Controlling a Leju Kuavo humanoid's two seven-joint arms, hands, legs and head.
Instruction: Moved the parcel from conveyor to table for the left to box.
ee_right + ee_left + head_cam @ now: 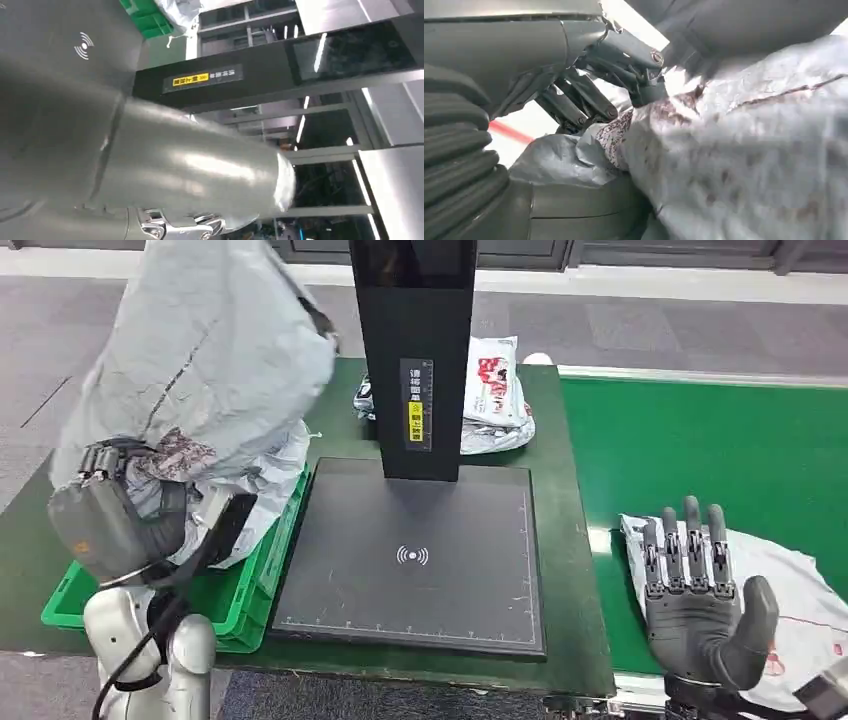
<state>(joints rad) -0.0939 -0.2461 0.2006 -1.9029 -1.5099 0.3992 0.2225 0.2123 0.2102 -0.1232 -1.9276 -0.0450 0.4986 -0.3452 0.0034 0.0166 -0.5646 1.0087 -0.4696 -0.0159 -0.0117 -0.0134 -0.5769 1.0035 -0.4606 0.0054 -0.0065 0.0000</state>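
One green crate (250, 580) sits at the left end of my table (555, 570), with a pale bag inside it. My left hand (125, 505) grasps a grey parcel (200, 350) and holds it raised above that crate. Beside the crate lies the black scanner pad (420, 560) with its black post (415, 350); more bagged parcels (495, 395) lie behind the post. My right hand (700, 590) is released, fingers spread, over a white parcel (800, 590) on the green conveyor (700, 440). Grey floor lies beyond.
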